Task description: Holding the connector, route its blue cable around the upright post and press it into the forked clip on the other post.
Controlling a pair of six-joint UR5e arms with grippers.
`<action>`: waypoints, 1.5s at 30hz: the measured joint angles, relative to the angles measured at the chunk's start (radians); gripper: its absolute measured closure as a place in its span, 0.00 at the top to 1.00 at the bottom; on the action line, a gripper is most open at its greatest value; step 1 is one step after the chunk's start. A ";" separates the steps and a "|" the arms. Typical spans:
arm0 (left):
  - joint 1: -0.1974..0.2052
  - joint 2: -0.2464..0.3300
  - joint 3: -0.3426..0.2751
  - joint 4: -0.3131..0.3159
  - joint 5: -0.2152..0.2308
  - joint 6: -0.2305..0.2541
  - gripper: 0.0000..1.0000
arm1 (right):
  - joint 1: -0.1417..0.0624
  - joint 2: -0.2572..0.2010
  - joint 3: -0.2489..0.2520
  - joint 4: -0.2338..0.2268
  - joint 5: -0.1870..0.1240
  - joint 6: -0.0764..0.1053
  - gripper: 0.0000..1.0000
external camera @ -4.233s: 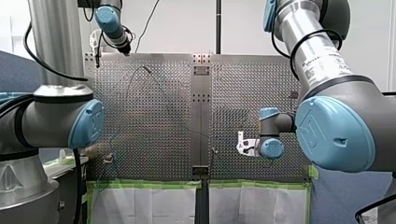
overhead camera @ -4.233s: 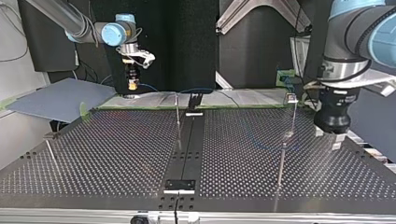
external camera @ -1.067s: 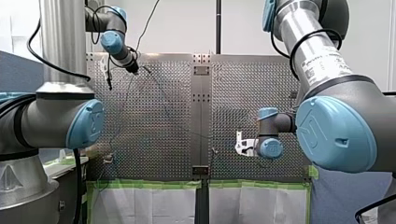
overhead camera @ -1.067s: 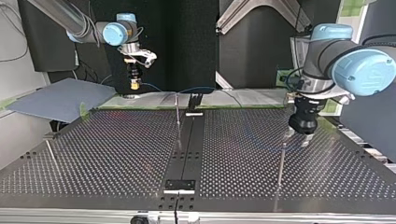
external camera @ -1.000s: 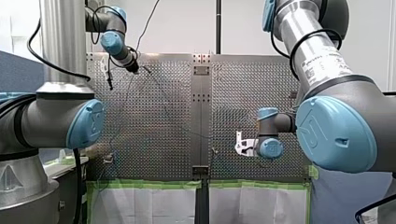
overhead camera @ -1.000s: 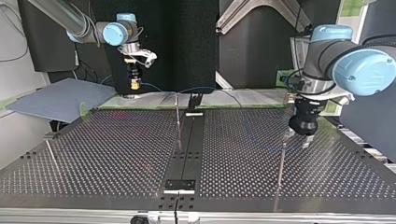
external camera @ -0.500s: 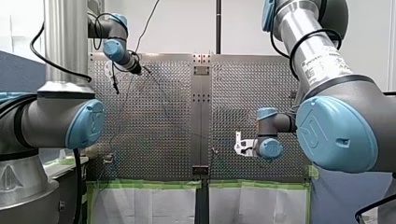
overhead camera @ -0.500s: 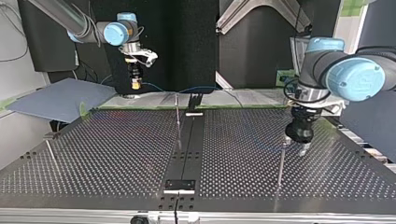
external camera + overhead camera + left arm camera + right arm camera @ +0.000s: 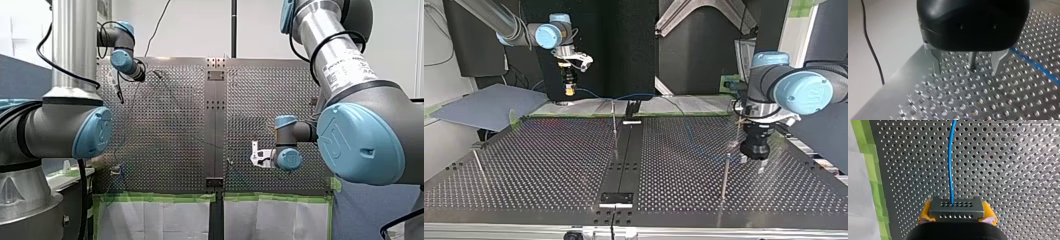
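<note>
While my right pincer (image 9: 956, 214) clamps the boxy connector (image 9: 956, 207) — blue cable (image 9: 950, 157) trailing — my left pincer (image 9: 967, 71) gapes empty.

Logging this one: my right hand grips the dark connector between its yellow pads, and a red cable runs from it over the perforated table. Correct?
Not quite: the cable is blue, not red. The right wrist view shows it leaving the connector, which my right hand grips between its yellow pads, and running over the perforated table.
</note>
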State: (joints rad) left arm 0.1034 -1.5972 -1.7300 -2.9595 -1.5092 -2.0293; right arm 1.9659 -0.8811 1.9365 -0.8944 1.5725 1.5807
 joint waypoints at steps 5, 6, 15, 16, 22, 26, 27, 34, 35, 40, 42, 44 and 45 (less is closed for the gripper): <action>0.008 -0.010 0.006 0.022 -0.002 -0.001 0.98 | 0.001 0.000 0.000 0.000 0.000 0.000 0.00; 0.011 -0.010 0.011 0.024 -0.004 -0.002 0.98 | 0.001 0.000 0.000 0.000 0.000 0.000 0.00; 0.023 -0.011 0.074 -0.010 -0.005 -0.007 0.98 | 0.001 0.000 0.000 0.000 0.000 0.000 0.00; 0.021 -0.011 0.081 -0.016 -0.005 -0.006 0.98 | 0.001 0.000 0.000 0.000 0.000 0.000 0.00; 0.014 -0.011 0.129 -0.046 -0.004 -0.001 0.98 | 0.004 0.000 0.000 -0.001 0.000 -0.001 0.00; 0.016 -0.012 0.162 -0.066 -0.005 -0.005 0.98 | 0.005 0.000 0.000 -0.003 0.000 -0.001 0.00; 0.016 -0.012 0.172 -0.073 -0.006 -0.008 0.98 | 0.006 0.000 0.000 -0.003 0.000 -0.001 0.00; 0.013 -0.019 0.227 -0.122 -0.006 -0.017 0.98 | 0.009 0.000 0.000 -0.002 0.000 0.000 0.00; 0.012 -0.022 0.233 -0.129 -0.006 -0.018 0.98 | 0.010 0.000 -0.001 -0.001 0.000 0.000 0.00; 0.001 -0.050 0.272 -0.157 -0.002 -0.018 0.98 | 0.012 0.000 -0.001 0.000 0.000 0.000 0.00; -0.003 -0.060 0.289 -0.160 -0.001 -0.018 0.98 | 0.013 0.000 -0.001 0.000 0.000 0.000 0.00; -0.008 -0.069 0.304 -0.165 0.000 -0.019 0.98 | 0.014 0.000 -0.001 0.000 0.000 0.000 0.00; -0.011 -0.075 0.314 -0.170 0.000 -0.019 0.98 | 0.015 0.000 -0.001 0.000 0.000 0.000 0.00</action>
State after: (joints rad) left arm 0.0925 -1.6726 -1.4159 -3.1300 -1.5091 -2.0485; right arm 1.9808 -0.8813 1.9353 -0.8944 1.5725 1.5805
